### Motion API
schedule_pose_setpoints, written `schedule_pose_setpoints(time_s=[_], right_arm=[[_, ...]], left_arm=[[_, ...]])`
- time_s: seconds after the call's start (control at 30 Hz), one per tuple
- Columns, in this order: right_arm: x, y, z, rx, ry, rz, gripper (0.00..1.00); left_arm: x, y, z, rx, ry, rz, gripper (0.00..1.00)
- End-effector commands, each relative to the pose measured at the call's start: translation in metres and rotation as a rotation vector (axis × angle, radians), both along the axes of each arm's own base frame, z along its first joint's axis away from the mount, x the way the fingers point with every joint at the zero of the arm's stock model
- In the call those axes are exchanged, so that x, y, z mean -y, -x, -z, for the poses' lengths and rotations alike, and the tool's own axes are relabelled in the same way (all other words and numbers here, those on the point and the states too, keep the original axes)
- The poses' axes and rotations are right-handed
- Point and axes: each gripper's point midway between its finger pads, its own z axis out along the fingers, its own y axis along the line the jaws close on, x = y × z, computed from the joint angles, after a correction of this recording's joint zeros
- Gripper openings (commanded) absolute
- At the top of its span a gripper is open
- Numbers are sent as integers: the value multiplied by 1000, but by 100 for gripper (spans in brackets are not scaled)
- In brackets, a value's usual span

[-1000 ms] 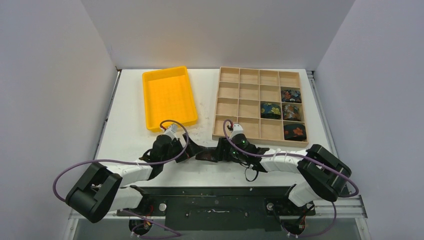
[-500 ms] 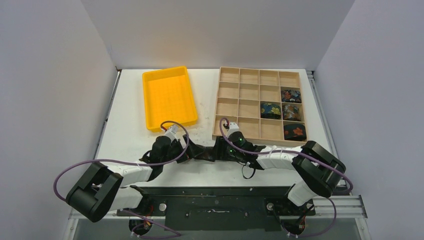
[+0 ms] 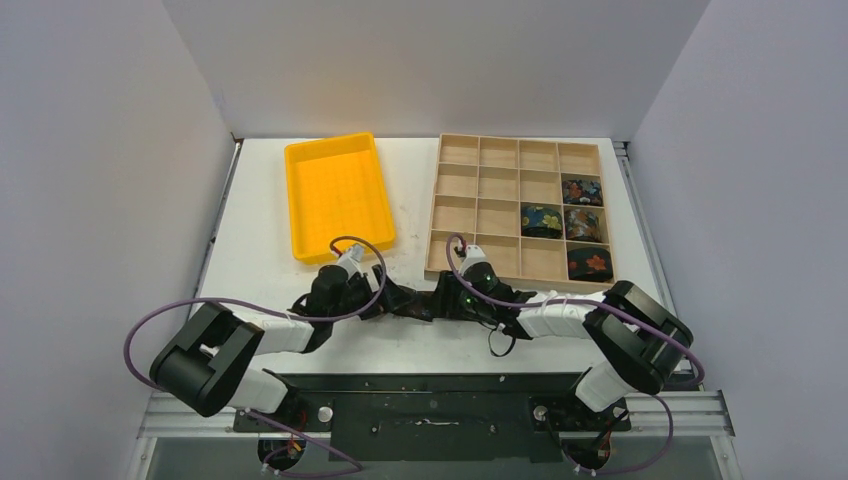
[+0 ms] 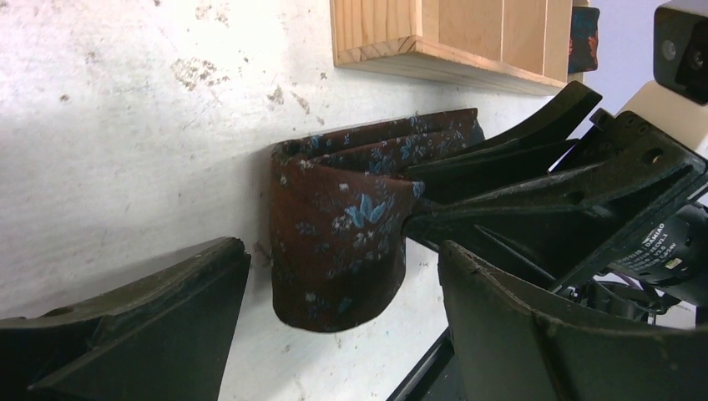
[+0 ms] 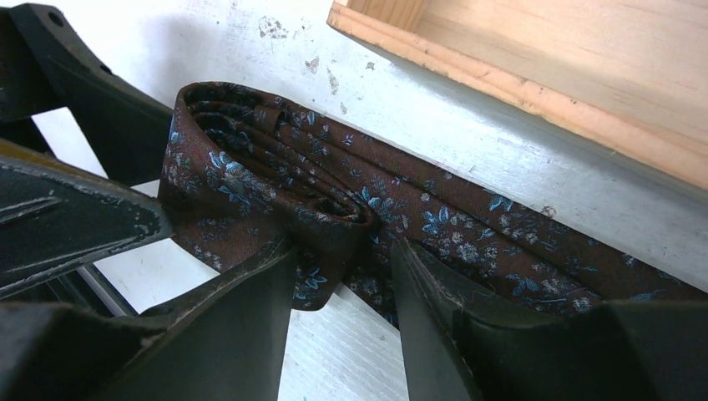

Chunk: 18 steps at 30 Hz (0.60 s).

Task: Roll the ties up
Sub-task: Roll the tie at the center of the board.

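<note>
A dark brown tie with small blue flowers (image 5: pixel 250 167) lies on the white table just in front of the wooden tray, partly rolled into a coil (image 4: pixel 338 242), its tail running right (image 5: pixel 518 242). My right gripper (image 5: pixel 342 251) is shut on the coil's near side, and in the top view the right gripper (image 3: pixel 432 300) sits to the coil's right. My left gripper (image 4: pixel 342 259) is open and straddles the coil, with gaps on both sides; from above the left gripper (image 3: pixel 385 298) is at the coil's left. Several rolled ties (image 3: pixel 583 223) fill cells at the tray's right.
The wooden compartment tray (image 3: pixel 500 160) stands at the back right, its near edge (image 4: pixel 434 58) close behind the coil. A yellow bin (image 3: pixel 340 195) sits at the back left. The table's front edge and a black rail (image 3: pixel 430 385) run just in front of the grippers.
The left arm has pushed in toward the coil and its jaws have narrowed a little. The right gripper has tightened on the tie and shifted slightly left.
</note>
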Motion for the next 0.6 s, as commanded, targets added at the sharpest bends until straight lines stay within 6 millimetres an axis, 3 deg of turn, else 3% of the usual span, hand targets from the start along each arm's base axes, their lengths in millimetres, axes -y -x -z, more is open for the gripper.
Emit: schedule_pose_setpoints(time_s=[0.0, 0.23, 0.43, 0.57], right_arm=[[4, -1, 6, 8, 10, -10, 46], [6, -2, 6, 5, 3, -11, 45], [6, -3, -3, 15, -21, -8, 46], [16, -8, -20, 61, -13, 37, 53]], left_arm=[[15, -9, -8, 49, 22, 57, 81], [31, 2, -10, 78, 26, 149, 64], [36, 7, -10, 91, -20, 186, 24], [32, 6, -8, 77, -66, 177, 7]])
